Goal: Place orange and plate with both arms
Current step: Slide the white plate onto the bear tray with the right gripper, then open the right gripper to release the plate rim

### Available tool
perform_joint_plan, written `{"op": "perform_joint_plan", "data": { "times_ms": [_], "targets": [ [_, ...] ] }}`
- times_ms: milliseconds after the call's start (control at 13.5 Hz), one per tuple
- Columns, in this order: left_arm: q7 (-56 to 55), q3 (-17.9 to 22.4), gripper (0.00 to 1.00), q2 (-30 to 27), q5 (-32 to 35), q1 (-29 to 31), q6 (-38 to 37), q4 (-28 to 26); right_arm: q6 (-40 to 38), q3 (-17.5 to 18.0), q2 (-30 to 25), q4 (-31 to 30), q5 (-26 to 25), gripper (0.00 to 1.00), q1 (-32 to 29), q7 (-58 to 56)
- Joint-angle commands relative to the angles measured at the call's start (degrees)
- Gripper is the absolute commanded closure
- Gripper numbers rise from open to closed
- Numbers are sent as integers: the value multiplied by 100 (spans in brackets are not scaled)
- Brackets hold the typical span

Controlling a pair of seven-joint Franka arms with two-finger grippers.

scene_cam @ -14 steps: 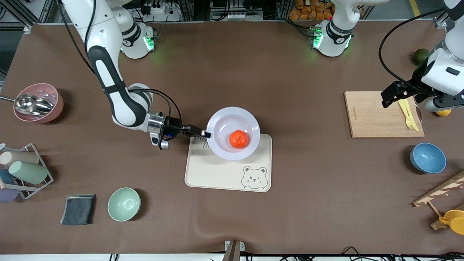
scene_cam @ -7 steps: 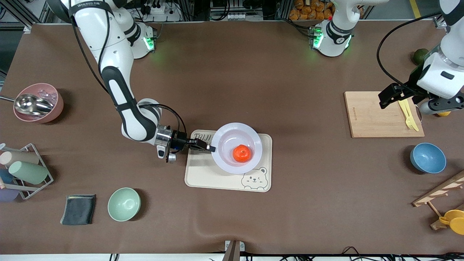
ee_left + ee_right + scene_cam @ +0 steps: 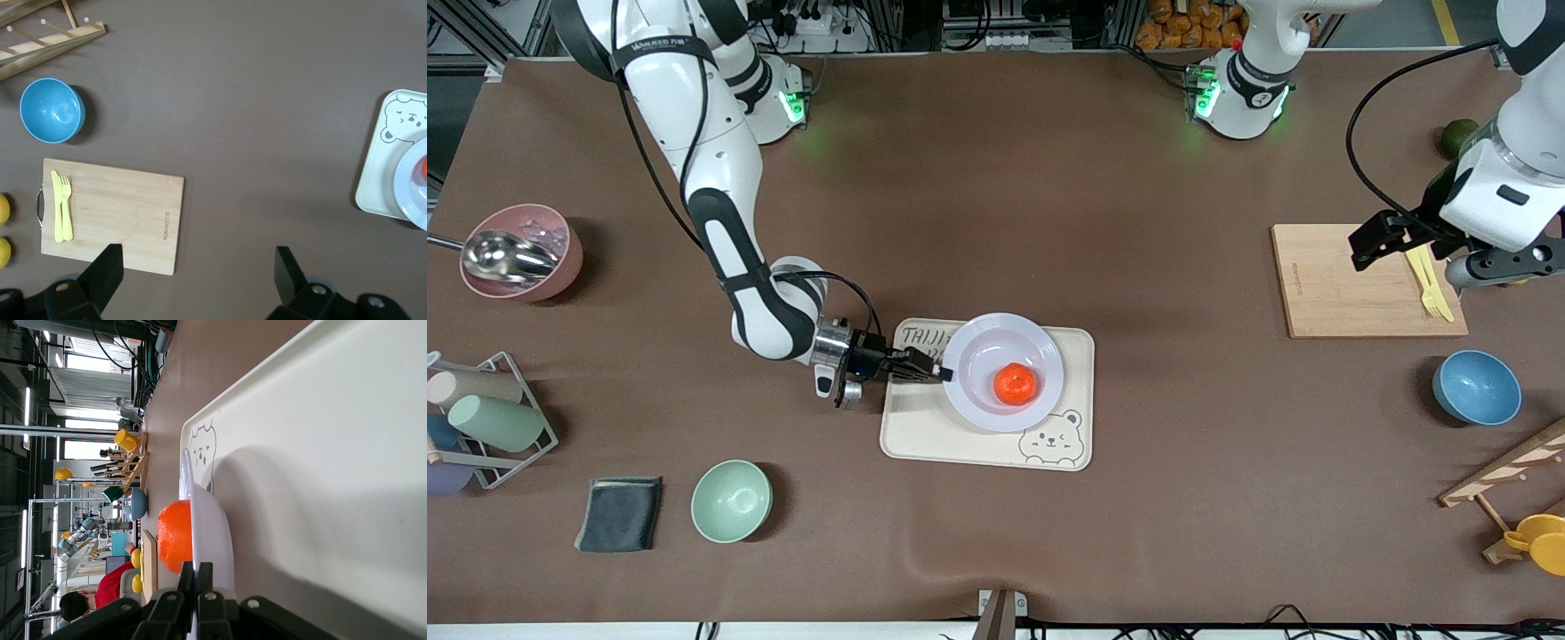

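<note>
The pale lavender plate [image 3: 969, 402] lies on the cream bear-print tray [image 3: 925, 436] at mid-table, with the orange [image 3: 1015, 383] in its well. My right gripper [image 3: 941, 373] is shut on the plate's rim at the edge toward the right arm's end. In the right wrist view its fingertips [image 3: 198, 577] pinch the thin rim of the plate [image 3: 215, 520], with the orange [image 3: 175, 537] just past them and the tray [image 3: 320, 453] beneath. My left gripper [image 3: 1383, 242] hangs open and empty over the wooden board's edge; seen from its own wrist, my left gripper [image 3: 197, 263] frames bare table.
A wooden board [image 3: 1352, 284] with a yellow fork [image 3: 1427, 280], a blue bowl [image 3: 1476, 387], a green fruit [image 3: 1458, 136] and a wooden rack [image 3: 1507, 471] sit at the left arm's end. A pink bowl [image 3: 520, 252], cup rack [image 3: 485, 418], dark cloth [image 3: 619, 514] and mint bowl [image 3: 731, 500] sit at the right arm's end.
My right gripper has brought the plate with the orange toward the front camera and down onto the tray. The left arm has only drifted slightly over the board.
</note>
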Motion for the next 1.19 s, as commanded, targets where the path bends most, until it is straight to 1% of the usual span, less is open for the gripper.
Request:
{"op": "perform_joint_plan", "data": {
  "times_ms": [0,222,444,593,741,963,1037,1111],
  "targets": [
    [257,44,0,-53,-95,18,-26,44,-14,41,59,124,118,59,-65,-72],
    [337,44,0,-44,-60,26,-26,53,-14,33,59,107,65,53,-74,-72],
    [328,44,0,-18,-51,18,-26,123,-5,-2,59,115,-48,52,-65,-72],
    [328,44,0,-9,-51,26,-26,123,-23,-143,50,115,-329,52,-83,-37],
    [302,44,0,-18,-42,9,-26,123,-31,-161,41,107,-593,52,-188,-28],
    [311,53,0,-44,-33,26,-114,123,-31,-170,15,80,-752,53,-232,59],
    [311,53,0,-44,-33,26,-123,123,-31,-170,-11,71,-883,53,-250,312],
    [311,62,0,-53,-33,26,-149,123,-40,-170,-98,71,-1206,53,-293,680]
  ]
}}
